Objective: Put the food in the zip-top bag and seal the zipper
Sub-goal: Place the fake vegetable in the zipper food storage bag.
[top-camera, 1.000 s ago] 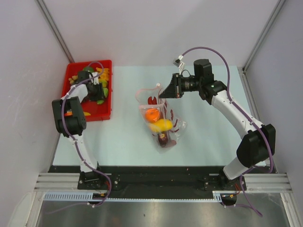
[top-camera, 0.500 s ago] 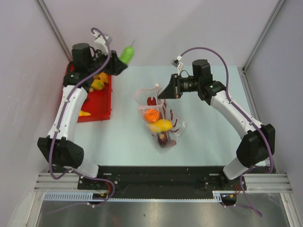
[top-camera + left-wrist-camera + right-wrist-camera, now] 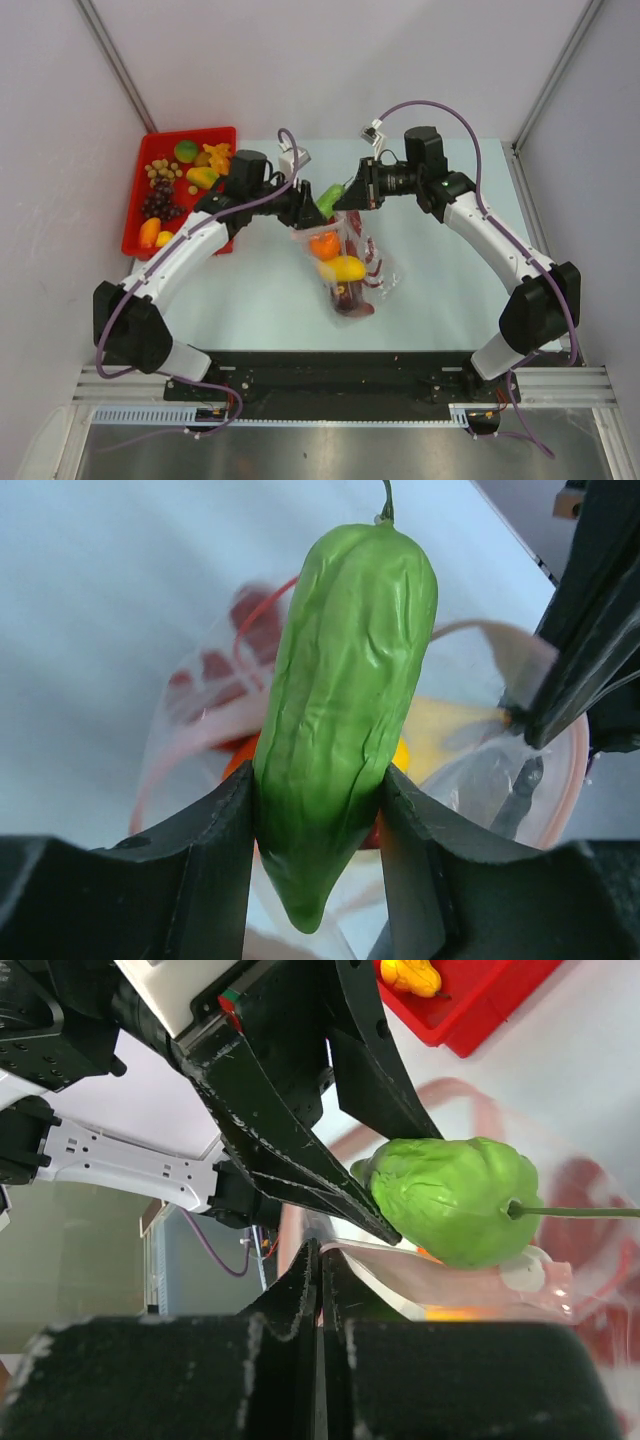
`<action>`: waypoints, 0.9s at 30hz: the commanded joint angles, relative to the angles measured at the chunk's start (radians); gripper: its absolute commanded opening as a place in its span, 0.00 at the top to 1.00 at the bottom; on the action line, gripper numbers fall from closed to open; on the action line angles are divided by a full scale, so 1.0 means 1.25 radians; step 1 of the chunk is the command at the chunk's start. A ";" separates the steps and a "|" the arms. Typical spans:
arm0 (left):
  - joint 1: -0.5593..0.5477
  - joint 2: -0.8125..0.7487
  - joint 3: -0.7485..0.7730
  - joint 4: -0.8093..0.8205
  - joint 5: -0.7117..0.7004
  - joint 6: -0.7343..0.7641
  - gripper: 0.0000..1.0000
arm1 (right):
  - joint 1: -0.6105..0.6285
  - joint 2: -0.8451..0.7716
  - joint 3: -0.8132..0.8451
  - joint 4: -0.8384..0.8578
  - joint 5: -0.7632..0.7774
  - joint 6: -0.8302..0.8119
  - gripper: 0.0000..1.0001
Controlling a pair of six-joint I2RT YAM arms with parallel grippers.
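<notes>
My left gripper (image 3: 318, 203) (image 3: 318, 780) is shut on a wrinkled green toy vegetable (image 3: 329, 199) (image 3: 345, 700) (image 3: 455, 1200), stem end forward, just above the open mouth of the zip-top bag (image 3: 356, 270) (image 3: 480, 770). My right gripper (image 3: 346, 199) (image 3: 320, 1260) is shut on the bag's rim (image 3: 430, 1280) and holds it up. The red zipper strip (image 3: 262, 615) curves round the mouth. Inside the bag lie an orange piece (image 3: 323, 245), a yellow piece (image 3: 343, 268) and a dark purple one (image 3: 346, 296).
A red tray (image 3: 192, 133) at the table's back left holds several more toy fruits and vegetables, among them a purple grape bunch (image 3: 160, 195). White walls close in the back and sides. The two grippers are almost touching over the bag.
My left arm has lifted the green vegetable out of the red tray and swung right to the bag's mouth. The right gripper has stayed on the bag's rim.
</notes>
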 commanded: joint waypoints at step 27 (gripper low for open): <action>0.198 -0.145 -0.004 -0.052 -0.175 0.122 0.03 | -0.012 -0.051 0.033 0.031 -0.037 -0.034 1.00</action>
